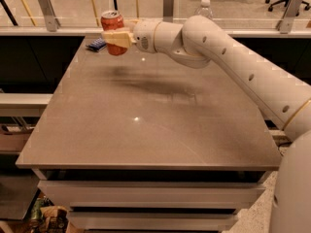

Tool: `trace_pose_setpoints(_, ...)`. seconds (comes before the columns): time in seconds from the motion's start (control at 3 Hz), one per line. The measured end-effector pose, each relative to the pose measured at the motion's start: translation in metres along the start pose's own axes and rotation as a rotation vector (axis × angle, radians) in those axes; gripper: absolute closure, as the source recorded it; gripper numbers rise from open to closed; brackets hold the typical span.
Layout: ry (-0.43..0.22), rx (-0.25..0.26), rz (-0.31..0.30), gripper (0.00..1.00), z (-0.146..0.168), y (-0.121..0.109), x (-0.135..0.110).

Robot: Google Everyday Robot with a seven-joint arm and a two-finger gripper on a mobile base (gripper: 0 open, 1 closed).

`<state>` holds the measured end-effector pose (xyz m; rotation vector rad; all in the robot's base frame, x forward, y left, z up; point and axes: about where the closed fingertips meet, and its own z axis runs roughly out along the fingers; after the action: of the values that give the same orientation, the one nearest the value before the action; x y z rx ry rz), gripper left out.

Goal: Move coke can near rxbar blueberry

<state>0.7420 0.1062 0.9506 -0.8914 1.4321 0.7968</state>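
The gripper (114, 37) is closed around the can (112, 20), its pale fingers (116, 36) clamping the middle of the upright red body. The can hangs above the far left corner of the bench (146, 130), with the arm's shadow on the surface below. The bar (96, 44) lies flat on that corner, just left of the can and apart from it. A water bottle (205, 8) stands behind the arm, near the far edge.

Cream gripper (112, 35) grips red-orange aluminium coke can (112, 21) aloft; flat dark-blue rxbar blueberry (96, 44) lies just beyond, below its fingers (119, 38); brown tabletop (146, 130) nearer is open.
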Motion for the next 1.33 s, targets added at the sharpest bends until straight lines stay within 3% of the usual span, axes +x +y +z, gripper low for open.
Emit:
trace_pose_setpoints(0.67,0.033,0.019,0.022,1.00,0.036,-0.034,0.008)
trace_pose_setpoints(1.33,0.046,0.057,0.033,1.00,0.063,-0.048,0.029)
